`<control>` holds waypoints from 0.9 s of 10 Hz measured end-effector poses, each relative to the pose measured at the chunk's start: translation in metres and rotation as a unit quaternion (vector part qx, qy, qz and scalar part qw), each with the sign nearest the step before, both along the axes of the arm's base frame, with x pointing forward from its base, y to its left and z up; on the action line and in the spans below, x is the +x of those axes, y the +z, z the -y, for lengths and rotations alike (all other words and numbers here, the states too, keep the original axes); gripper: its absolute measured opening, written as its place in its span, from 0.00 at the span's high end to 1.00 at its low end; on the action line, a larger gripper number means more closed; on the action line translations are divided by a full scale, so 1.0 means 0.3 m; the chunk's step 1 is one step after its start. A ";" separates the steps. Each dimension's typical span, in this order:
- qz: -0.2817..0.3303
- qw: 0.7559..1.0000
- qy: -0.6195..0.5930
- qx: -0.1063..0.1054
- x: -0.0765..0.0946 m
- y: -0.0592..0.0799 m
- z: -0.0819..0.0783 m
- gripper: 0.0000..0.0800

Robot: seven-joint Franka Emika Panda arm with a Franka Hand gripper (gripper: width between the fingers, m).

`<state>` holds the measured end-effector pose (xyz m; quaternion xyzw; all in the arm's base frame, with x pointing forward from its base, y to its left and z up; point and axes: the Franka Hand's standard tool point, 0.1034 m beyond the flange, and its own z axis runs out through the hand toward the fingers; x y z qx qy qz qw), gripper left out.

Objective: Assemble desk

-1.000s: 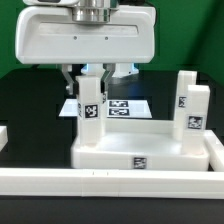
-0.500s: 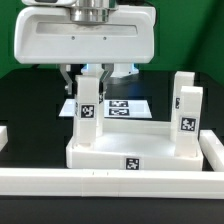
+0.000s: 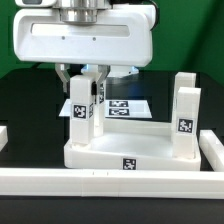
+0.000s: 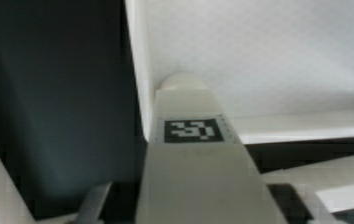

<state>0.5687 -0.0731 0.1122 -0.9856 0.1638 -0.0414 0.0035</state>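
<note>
The desk top [image 3: 120, 150] and legs [image 3: 185, 115] look like smooth white plastic with a slight sheen, each carrying matt black-and-white printed tags. The tabletop [image 3: 30, 100] is matt black. The marker board [image 3: 125, 107] looks like flat white sheet. The rail [image 3: 110, 182] is smooth white.

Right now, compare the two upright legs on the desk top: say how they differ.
The leg at the exterior view's left stands between the jaws of the gripper; the leg at the exterior view's right stands free. The left leg is at the desk top's near left corner; the right leg is at its near right corner. Both are white, upright, square-section and tagged.
</note>
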 end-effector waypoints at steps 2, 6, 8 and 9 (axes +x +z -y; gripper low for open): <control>0.001 0.993 -0.120 0.012 0.000 -0.002 0.002 0.64; 0.004 0.950 -0.311 0.031 0.006 -0.004 -0.005 0.64; 0.004 0.914 -0.403 0.044 0.009 -0.005 -0.020 0.64; 0.005 0.903 -0.428 0.046 0.010 -0.005 -0.021 0.64</control>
